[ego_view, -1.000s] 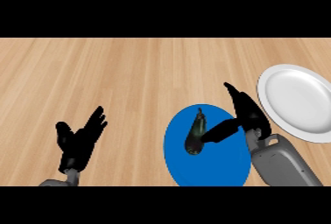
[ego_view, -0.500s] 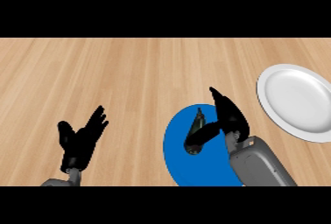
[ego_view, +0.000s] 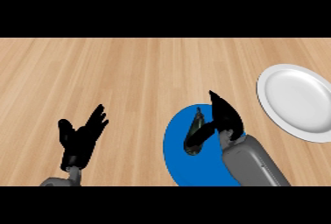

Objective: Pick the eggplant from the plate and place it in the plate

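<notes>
eggplant lies in blue plate; white plate bare.

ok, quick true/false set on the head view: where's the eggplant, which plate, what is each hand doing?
1. The eggplant lies on the blue plate. True.
2. The white plate holds the eggplant. False: nothing lies on it.
3. The right hand is over the blue plate, right beside the eggplant. True.
4. The left hand is holding the eggplant. False: it rests open over the wooden counter, far from both plates.
5. The white plate sits to the left of the blue one. False: it sits to its right.
</notes>
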You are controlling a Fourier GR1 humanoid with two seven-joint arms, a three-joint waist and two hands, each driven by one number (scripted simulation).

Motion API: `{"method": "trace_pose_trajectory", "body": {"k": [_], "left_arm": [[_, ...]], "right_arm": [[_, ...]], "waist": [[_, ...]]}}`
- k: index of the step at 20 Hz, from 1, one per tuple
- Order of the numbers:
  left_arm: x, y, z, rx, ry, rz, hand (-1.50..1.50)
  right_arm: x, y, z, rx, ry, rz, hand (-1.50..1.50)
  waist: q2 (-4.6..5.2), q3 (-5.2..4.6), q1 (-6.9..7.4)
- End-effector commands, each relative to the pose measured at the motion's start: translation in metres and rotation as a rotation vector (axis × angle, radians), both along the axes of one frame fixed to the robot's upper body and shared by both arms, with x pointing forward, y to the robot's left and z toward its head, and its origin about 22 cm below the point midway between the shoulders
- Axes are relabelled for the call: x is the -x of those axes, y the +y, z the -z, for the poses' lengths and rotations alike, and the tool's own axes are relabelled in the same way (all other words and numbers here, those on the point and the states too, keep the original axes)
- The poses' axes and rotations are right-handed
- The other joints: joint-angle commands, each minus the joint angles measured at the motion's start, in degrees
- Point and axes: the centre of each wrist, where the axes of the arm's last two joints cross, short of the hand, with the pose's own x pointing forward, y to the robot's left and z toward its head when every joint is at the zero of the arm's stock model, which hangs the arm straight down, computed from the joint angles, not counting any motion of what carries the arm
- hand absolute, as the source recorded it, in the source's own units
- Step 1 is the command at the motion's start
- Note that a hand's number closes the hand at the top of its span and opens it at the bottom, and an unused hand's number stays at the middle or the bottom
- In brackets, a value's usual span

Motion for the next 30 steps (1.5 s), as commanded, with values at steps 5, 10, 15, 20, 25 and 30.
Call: {"method": "trace_pose_trajectory", "body": {"k": [5, 10, 15, 20, 25, 30], "left_arm": [[0.013, -0.001, 0.018, 0.004, 0.028, -0.013, 0.0], [0.003, 0.016, -0.009, 0.002, 0.025, -0.004, 0.0], [0.02, 0.018, 0.009, -0.002, 0.027, 0.012, 0.0], [0.004, 0.006, 0.01, 0.013, 0.023, 0.011, 0.0], [-0.002, -0.005, 0.007, 0.011, 0.037, -0.003, 0.0], [0.0, -0.003, -0.003, 0.004, 0.009, 0.005, 0.0]], "right_arm": [[-0.001, -0.01, 0.018, 0.013, 0.108, 0.004, -1.5], [0.012, 0.015, 0.059, 0.034, 0.176, -0.122, 1.5], [-0.003, 0.006, 0.044, 0.098, 0.096, -0.107, 1.5], [-0.002, 0.013, 0.049, 0.156, 0.061, -0.13, 1.5], [0.01, 0.042, 0.025, 0.235, -0.243, -0.09, 1.5], [0.023, 0.075, 0.008, 0.27, -0.609, -0.055, 1.5]], "waist": [[0.1, -0.11, -0.16], [0.15, -0.09, 0.13], [0.11, -0.1, 0.12], [0.12, -0.11, -0.05], [0.07, -0.12, -0.22], [-0.17, -0.08, 0.39]]}}
